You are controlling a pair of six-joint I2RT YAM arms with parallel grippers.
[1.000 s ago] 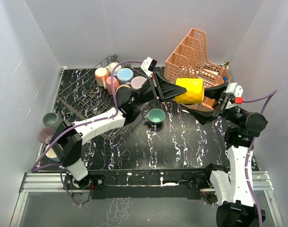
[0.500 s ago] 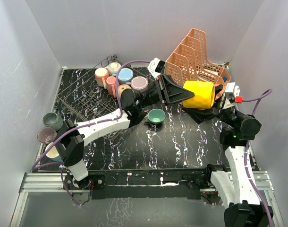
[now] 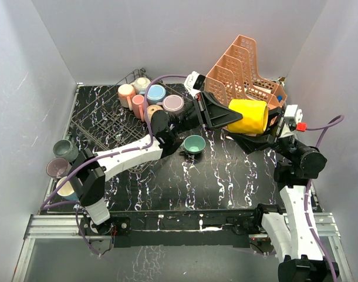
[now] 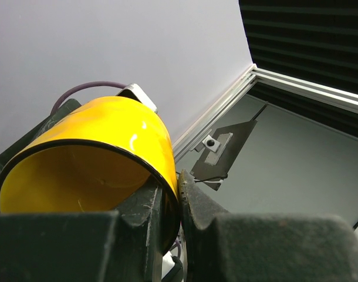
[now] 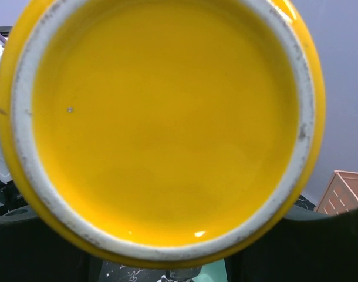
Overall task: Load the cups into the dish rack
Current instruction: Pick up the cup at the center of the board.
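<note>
A yellow cup (image 3: 248, 116) hangs on its side above the table's right part. My left gripper (image 3: 217, 114) is shut on its rim, one finger inside and one outside (image 4: 178, 182). My right gripper (image 3: 272, 126) comes from the opposite side, and the cup's base (image 5: 167, 117) fills its view, with a finger (image 5: 26, 249) still open at each flank. The dish rack (image 3: 102, 117) lies at the back left with several cups at its far corner, among them a blue one (image 3: 155, 93) and a lilac one (image 3: 172, 103). A teal cup (image 3: 194, 144) stands on the table under my left arm.
An orange tiered organizer (image 3: 243, 70) stands just behind the yellow cup at the back right. Three more cups sit off the table's left edge, the grey-green one (image 3: 63, 148) furthest back. Grey walls close in on three sides.
My left arm carried the yellow cup a little to the right. My right gripper's fingers closed in around the cup's base.
</note>
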